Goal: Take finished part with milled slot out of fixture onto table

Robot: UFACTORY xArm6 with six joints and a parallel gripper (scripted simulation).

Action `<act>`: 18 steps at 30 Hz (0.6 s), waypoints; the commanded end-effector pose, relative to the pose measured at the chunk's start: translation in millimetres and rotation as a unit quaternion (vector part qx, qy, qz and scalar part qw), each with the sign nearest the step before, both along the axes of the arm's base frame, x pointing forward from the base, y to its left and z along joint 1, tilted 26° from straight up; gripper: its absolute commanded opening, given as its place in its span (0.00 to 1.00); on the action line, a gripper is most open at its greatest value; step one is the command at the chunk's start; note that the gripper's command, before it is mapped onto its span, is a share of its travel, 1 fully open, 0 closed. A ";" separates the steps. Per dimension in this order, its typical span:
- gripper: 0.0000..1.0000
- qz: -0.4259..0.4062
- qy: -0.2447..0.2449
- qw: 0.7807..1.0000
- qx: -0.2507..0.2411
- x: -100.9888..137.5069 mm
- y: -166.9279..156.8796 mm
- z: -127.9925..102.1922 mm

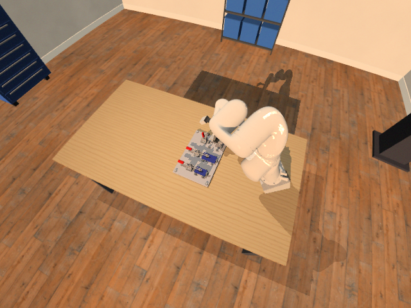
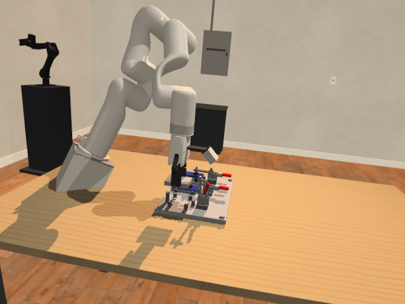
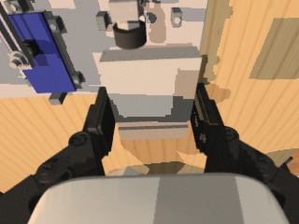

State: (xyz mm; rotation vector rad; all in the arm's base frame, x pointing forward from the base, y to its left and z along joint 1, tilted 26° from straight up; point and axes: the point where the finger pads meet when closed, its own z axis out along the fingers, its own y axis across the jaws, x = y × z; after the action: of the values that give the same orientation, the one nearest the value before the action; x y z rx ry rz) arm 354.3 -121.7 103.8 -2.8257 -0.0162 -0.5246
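The finished part (image 3: 149, 89), a plain grey block, is between my gripper's (image 3: 151, 112) black fingers. The gripper is shut on it. In the exterior view the gripper (image 2: 178, 175) holds the part (image 2: 183, 180) a little above the near nest of the grey fixture plate (image 2: 196, 202). The near clamp's red handle (image 2: 206, 188) stands tilted up. Two blue blanks (image 1: 209, 157) (image 1: 200, 171) lie in their nests, with red clamp handles (image 1: 188, 147) (image 1: 180, 162) lying flat. One blank also shows in the wrist view (image 3: 42, 51). The arm hides the gripper in the top view.
The fixture plate (image 1: 199, 157) sits near the middle of the wooden table, close to the robot base (image 1: 273, 180). Clamp posts and stops stand up around the nests. Bare table top lies left and in front of the plate.
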 end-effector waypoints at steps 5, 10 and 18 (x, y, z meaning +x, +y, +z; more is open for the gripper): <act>0.00 0.000 -0.001 1.000 -0.001 1.4 -8.7 -1.0; 0.00 0.000 -0.001 1.000 -0.001 2.0 -18.2 -3.5; 0.00 0.000 -0.001 1.000 -0.001 3.1 -36.5 -8.3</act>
State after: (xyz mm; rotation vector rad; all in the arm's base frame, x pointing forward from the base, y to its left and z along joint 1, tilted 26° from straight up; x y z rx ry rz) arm 356.0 -150.7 96.2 -2.8258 -0.0159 -0.5246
